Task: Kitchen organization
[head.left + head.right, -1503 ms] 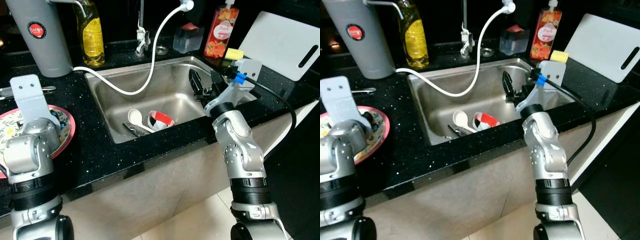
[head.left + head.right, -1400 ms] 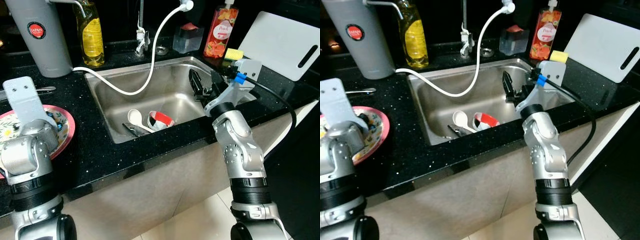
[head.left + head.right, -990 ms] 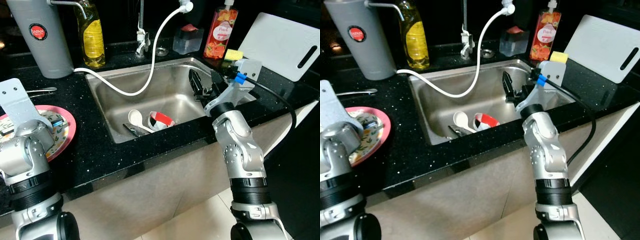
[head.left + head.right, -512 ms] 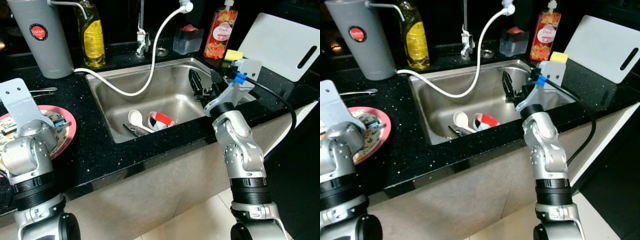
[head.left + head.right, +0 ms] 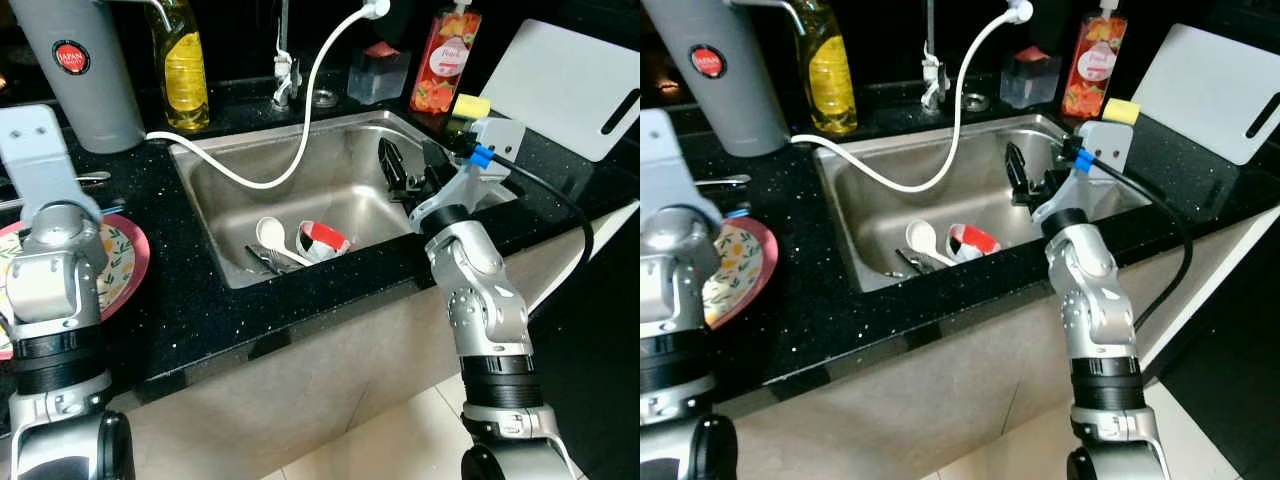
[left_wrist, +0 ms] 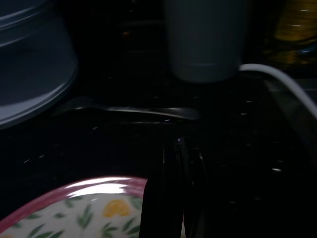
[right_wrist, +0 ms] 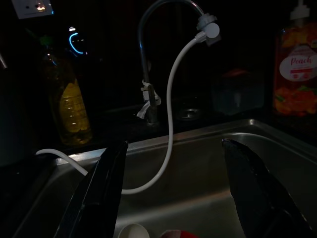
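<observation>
Your right hand (image 5: 408, 170) hung spread wide over the sink (image 5: 340, 150), grasping nothing; your left hand (image 6: 173, 198), fingers pressed together, sat at the pink-rimmed plate (image 5: 125, 262) on the desk (image 5: 200, 300). That plate looked rigid, glossy, likely breakable: grip its rim.

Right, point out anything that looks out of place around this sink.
A white hose trails from the raised faucet head, loops through the sink and drapes over its rim onto the black counter. A white spoon, a tipped red-and-white cup and dark utensils lie piled in the basin.
</observation>
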Controlling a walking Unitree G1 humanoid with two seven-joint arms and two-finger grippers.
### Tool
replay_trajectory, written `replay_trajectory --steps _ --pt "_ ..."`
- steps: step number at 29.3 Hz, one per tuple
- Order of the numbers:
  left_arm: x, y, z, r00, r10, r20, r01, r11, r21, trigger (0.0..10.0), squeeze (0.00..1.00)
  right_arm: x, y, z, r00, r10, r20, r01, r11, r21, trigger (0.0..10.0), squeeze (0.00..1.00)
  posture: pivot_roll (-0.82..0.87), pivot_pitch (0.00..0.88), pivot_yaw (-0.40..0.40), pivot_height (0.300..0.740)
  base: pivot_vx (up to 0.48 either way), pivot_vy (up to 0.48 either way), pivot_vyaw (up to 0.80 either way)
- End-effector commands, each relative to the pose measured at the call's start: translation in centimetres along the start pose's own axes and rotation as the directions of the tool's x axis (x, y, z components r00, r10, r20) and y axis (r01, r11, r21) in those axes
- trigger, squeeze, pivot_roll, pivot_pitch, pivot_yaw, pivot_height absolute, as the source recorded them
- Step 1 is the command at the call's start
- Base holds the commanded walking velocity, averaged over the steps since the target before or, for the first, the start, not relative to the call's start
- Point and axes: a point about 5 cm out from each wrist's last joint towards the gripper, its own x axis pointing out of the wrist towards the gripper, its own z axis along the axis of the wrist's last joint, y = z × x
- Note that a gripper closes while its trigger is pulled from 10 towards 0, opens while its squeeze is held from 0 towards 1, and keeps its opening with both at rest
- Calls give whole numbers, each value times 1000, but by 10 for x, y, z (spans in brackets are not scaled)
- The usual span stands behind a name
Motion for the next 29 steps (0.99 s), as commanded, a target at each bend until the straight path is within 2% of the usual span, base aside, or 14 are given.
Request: replay_trajectory --steps 1,5,13,19,21,23,24,25,28,29 --pt "0 2 4 1000 15 25 -15 1000 4 10000 0 -2 -3 1 1000 -14 2 14 1000 -4 10000 0 -80 134 -26 740 0 0 0" --pt "2 9 0 997 73 8 -73 997 14 10000 0 -2 -3 1 1000 -16 3 16 1000 -4 10000 0 -77 135 -23 740 0 0 0" --pt "0 6 -2 999 36 12 -37 999 37 10000 0 -3 -4 1 1000 -19 2 19 1000 -4 10000 0 -73 135 -22 740 0 0 0" --pt "-9 -14 12 982 -127 139 123 992 39 10000 0 -3 -4 2 1000 -20 7 20 1000 -3 10000 0 -74 135 -23 740 0 0 0" --pt "-10 -15 13 978 -142 150 138 990 39 10000 0 -3 -4 2 1000 -21 7 21 1000 -3 10000 0 -74 135 -23 740 0 0 0" --pt "-15 -23 17 957 -223 185 223 975 20 10000 0 -3 -4 2 1000 -22 7 22 1000 -3 10000 0 -74 136 -23 740 0 0 0" --pt "-21 -31 18 934 -298 195 302 953 12 10000 0 -3 -4 2 1000 -22 7 22 1000 -3 10000 0 -74 136 -22 740 0 0 0" --pt "-21 -31 18 934 -298 195 302 953 12 10000 0 -3 -4 2 1000 -22 7 22 1000 -3 10000 0 -74 136 -22 740 0 0 0" --pt "-36 -52 15 848 -493 193 500 866 11 10000 0 -3 -5 2 1000 -23 6 23 1000 -4 10000 0 -74 136 -21 740 0 0 0" --pt "-36 -52 15 848 -493 193 500 866 11 10000 0 -3 -5 2 1000 -23 6 23 1000 -4 10000 0 -74 136 -21 740 0 0 0"
